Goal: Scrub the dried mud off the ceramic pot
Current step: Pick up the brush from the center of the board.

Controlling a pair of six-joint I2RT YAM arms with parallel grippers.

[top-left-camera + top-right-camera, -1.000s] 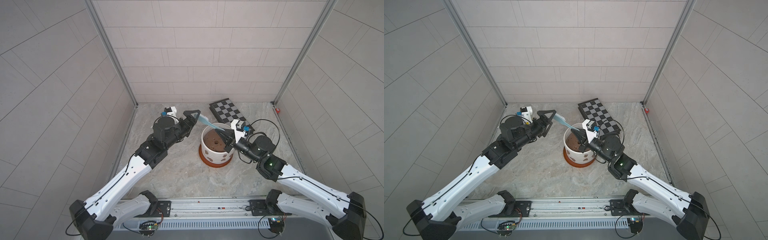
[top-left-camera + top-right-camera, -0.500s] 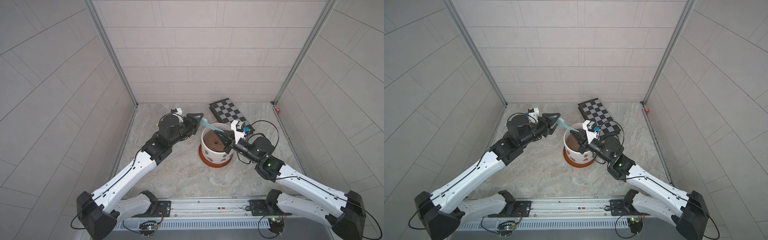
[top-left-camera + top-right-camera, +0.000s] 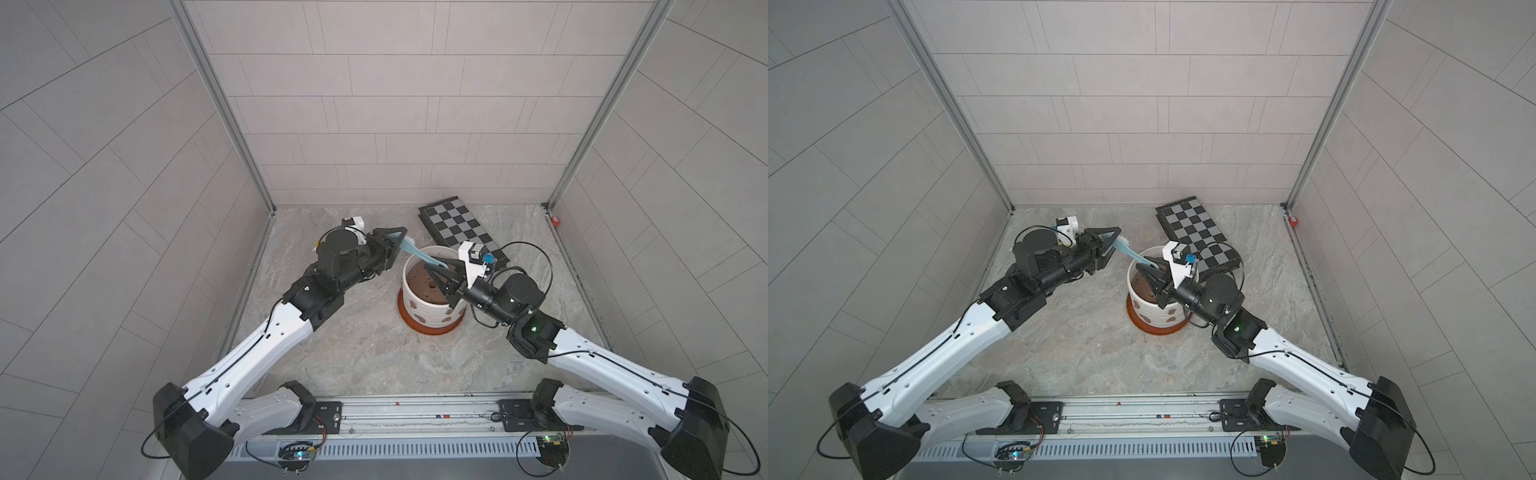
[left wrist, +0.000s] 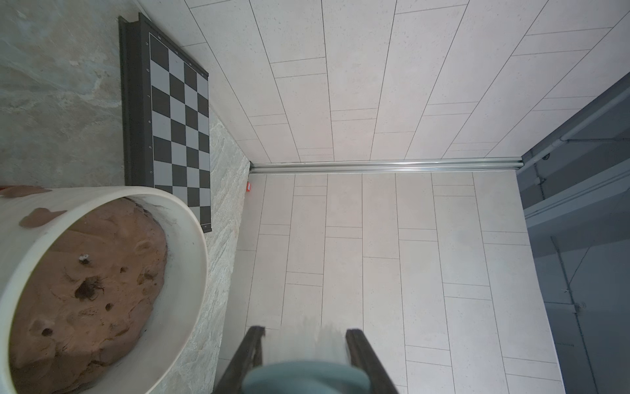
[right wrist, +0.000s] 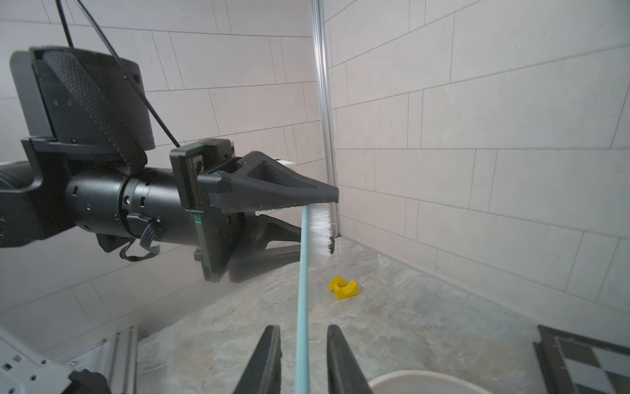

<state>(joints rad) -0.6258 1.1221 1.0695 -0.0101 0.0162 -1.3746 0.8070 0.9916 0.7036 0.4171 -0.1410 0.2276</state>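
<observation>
So, on the left, my left gripper [image 3: 400, 246] is clamped on the bristle end of the pale blue brush [image 3: 426, 257]. The brush slants in the air over the rim of the ceramic pot [image 3: 430, 311], which stands on its orange saucer [image 3: 432, 332] mid-table, and no bristle touches the ribbed wall. The dried mud [image 3: 420, 320] dots that wall in brown patches, so I judge the scrubbing not yet begun, and on the right my right gripper [image 5: 302, 329] has its jaws apart either side of the handle, not pinching it.

Stereo overhead, wrist views close — likely level
</observation>
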